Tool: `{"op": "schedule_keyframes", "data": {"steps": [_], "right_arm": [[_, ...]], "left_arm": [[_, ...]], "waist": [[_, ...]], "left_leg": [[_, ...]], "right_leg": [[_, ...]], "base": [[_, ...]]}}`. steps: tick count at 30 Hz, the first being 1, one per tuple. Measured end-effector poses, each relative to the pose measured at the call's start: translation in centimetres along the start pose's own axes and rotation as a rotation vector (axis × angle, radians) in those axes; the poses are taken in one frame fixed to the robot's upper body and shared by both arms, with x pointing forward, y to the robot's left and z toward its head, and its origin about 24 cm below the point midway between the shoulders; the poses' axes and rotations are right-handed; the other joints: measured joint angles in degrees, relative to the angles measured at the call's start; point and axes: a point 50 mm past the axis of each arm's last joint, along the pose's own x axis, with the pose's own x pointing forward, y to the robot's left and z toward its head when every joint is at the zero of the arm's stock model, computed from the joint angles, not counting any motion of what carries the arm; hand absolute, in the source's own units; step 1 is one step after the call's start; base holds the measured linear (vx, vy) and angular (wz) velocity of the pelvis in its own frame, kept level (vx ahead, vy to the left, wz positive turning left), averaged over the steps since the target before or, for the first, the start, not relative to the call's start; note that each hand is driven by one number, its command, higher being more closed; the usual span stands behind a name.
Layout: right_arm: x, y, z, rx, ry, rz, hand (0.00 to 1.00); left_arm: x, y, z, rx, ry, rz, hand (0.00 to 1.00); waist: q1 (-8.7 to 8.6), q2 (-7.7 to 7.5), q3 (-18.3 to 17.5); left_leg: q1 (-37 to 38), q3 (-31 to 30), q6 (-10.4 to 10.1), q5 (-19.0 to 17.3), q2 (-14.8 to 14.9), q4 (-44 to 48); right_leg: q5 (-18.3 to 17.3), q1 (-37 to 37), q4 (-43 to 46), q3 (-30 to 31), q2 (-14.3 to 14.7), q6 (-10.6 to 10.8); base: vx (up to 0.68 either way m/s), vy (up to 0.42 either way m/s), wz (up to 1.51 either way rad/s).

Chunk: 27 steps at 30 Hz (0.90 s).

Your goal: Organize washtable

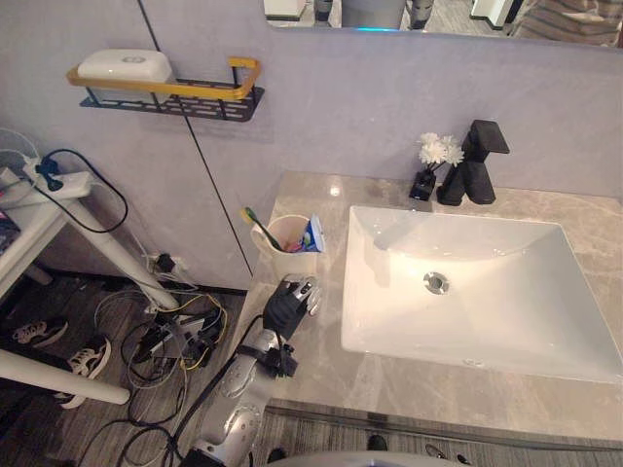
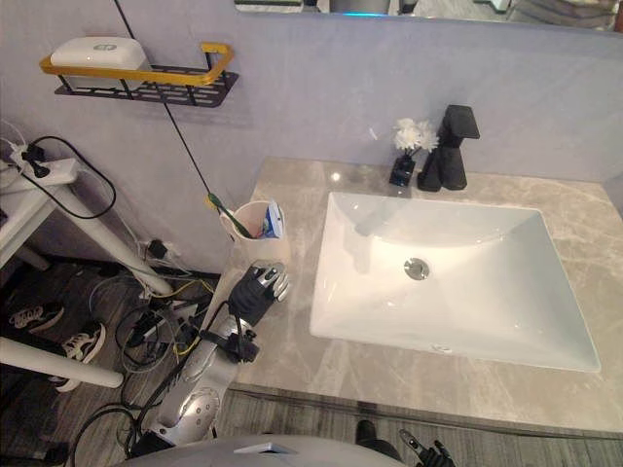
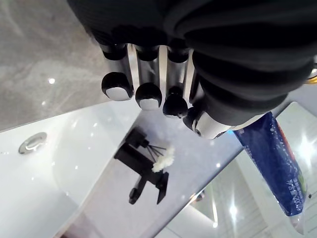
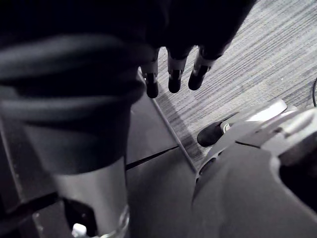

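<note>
A cream cup point(image 1: 290, 245) is held above the marble countertop point(image 1: 321, 370) left of the sink. It holds a green toothbrush point(image 1: 257, 224) and a blue toothpaste tube point(image 1: 313, 234), also seen as the blue toothpaste tube point(image 3: 277, 166) in the left wrist view. My left hand point(image 1: 290, 300) grips the cup, fingers point(image 3: 148, 96) curled around it. My right hand point(image 4: 171, 74) hangs low over the floor below the counter's front edge, its fingers straight and empty.
A white rectangular sink point(image 1: 467, 282) fills the counter's middle. A black faucet point(image 1: 475, 163) and small white flowers point(image 1: 440, 151) stand behind it. A wall shelf point(image 1: 165, 92) at upper left carries a white lidded box point(image 1: 125, 66). Cables and shoes lie on the floor at left.
</note>
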Motion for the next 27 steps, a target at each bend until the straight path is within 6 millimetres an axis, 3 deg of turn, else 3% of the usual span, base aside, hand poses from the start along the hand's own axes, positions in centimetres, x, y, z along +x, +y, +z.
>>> {"op": "schedule_keyframes", "data": {"steps": [13, 27], "right_arm": [[0.0, -0.4, -0.2, 0.034, 0.017, -0.022, 0.0], [0.1, -0.3, -0.2, 0.04, 0.016, -0.02, 0.0]], "left_arm": [[0.5, 1.6, 1.3, 0.035, -0.059, 0.076, 1.0], [-0.9, 1.1, 0.8, 0.004, -0.044, 0.047, 1.0]], "waist": [[0.0, 0.33, 0.06], [0.24, 0.34, 0.07]], "left_leg": [[-0.31, 0.24, 0.0, -0.16, 0.02, -0.01], [-0.41, -0.35, 0.01, -0.15, -0.02, 0.0]], "right_leg": [[0.0, -0.52, 0.01, 0.21, 0.05, 0.0], [-0.02, -0.28, 0.02, -0.42, -0.03, 0.02]], "base": [[0.0, 0.0, -0.01], [0.0, 0.0, 0.01]]}}
